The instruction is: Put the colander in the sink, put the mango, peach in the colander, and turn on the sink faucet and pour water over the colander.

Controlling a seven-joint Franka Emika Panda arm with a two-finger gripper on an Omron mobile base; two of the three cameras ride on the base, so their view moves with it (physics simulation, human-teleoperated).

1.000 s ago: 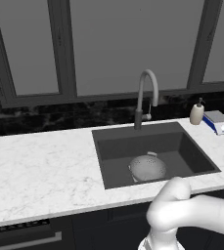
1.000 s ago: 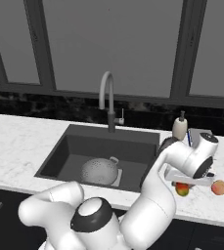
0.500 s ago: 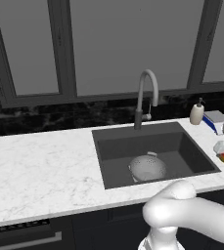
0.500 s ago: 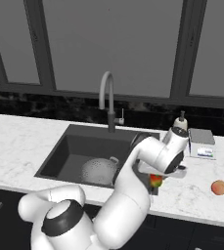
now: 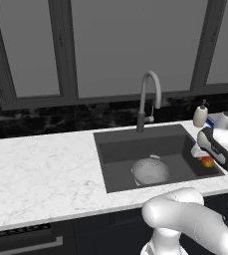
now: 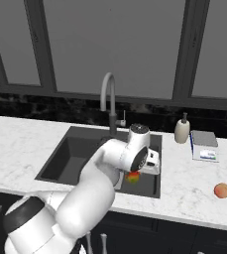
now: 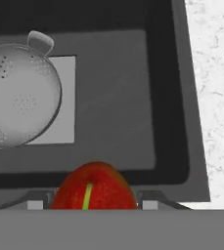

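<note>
My gripper [image 7: 93, 201] is shut on the mango [image 7: 94, 188], a red fruit with a green streak, held between both fingers. It hangs over the right part of the dark sink [image 7: 118, 112]; the same mango [image 5: 206, 161] [image 6: 133, 177] shows under the hand in both base views. The grey colander [image 7: 18, 95] [image 5: 150, 171] stands upright on the sink floor, left of the gripper and apart from it. The peach [image 6: 222, 190] lies on the counter right of the sink. The gooseneck faucet [image 5: 148, 99] [image 6: 109, 101] stands behind the basin with no water running.
A pump bottle [image 6: 182, 130] and a flat white-and-blue box [image 6: 203, 146] stand at the back right of the counter. White marble counter [image 7: 213, 97] borders the sink on the right. Dark windows rise behind the faucet.
The arm has swung left with the mango, from above the counter right of the sink to over the sink's right side. The peach and colander stayed put.
</note>
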